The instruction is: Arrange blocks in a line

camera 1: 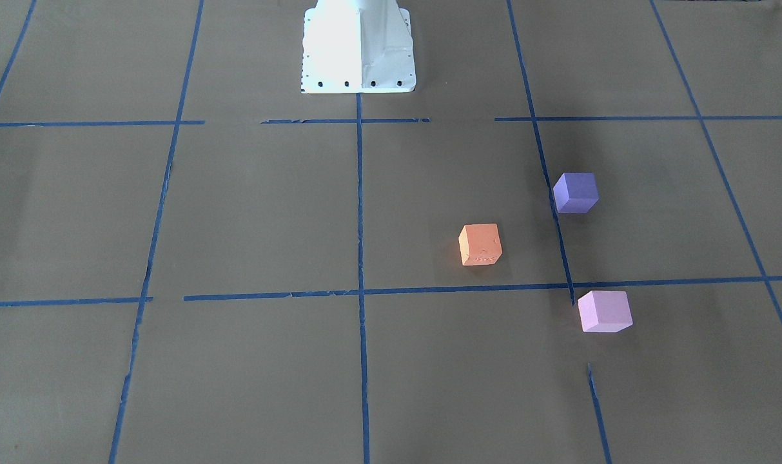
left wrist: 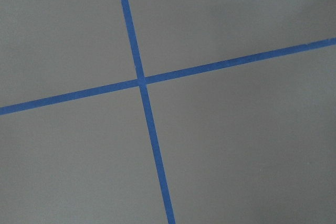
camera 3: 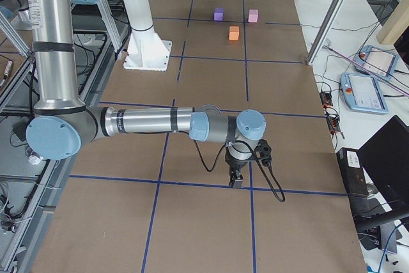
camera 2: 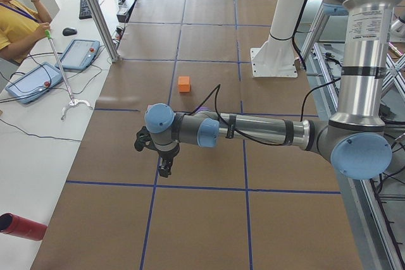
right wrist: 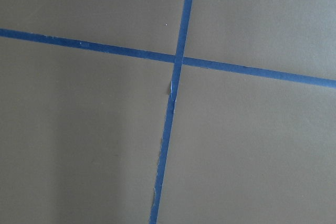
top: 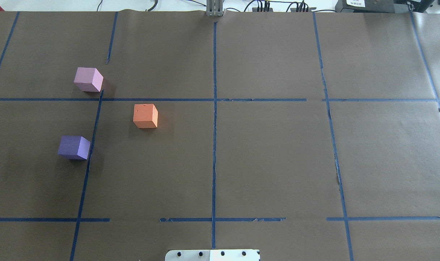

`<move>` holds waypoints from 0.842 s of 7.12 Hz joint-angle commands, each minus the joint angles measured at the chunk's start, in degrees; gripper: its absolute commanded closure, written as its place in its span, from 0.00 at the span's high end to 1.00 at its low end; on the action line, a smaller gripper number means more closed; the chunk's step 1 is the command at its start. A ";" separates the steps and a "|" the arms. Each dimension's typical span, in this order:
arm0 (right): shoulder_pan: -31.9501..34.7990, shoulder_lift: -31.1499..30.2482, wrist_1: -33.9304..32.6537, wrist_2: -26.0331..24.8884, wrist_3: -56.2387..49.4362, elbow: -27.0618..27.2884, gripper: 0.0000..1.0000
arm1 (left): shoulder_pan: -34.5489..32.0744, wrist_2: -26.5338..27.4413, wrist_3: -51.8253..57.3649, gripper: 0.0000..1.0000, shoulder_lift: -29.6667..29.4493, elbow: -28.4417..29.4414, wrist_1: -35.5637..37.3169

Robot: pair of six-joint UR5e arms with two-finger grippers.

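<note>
Three cubes lie apart on the brown paper on the robot's left half. The orange block [camera 1: 479, 245] [top: 145, 115] [camera 2: 184, 84] is nearest the middle. The dark purple block [camera 1: 576, 192] [top: 74, 147] is closer to the robot, and the pale pink block [camera 1: 604, 311] [top: 88, 79] is farther out. My left gripper [camera 2: 163, 167] hangs over a tape line toward the table's left end, away from the blocks. My right gripper [camera 3: 236, 180] hangs over a tape line at the far right end. Whether either is open or shut, I cannot tell. Both wrist views show only paper and tape.
Blue tape lines [top: 214, 108] grid the paper. The white robot pedestal [camera 1: 358, 51] [top: 212, 255] stands at the robot's table edge. An operator [camera 2: 19, 17], teach pendants [camera 2: 82, 54] and a red cylinder [camera 2: 22, 227] are beside the table.
</note>
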 commanded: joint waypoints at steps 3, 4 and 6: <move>-0.03 0.00 0.00 0.00 0.00 0.00 1.00 | 0.17 -0.16 -0.31 1.00 -0.71 -0.44 -0.01; -0.03 0.00 0.00 0.00 0.00 0.00 1.00 | 1.48 0.10 -6.32 1.00 -2.37 -2.44 -0.01; -0.03 0.00 0.00 0.00 0.00 0.00 1.00 | 14.43 0.10 -26.80 1.00 -13.05 -2.20 0.08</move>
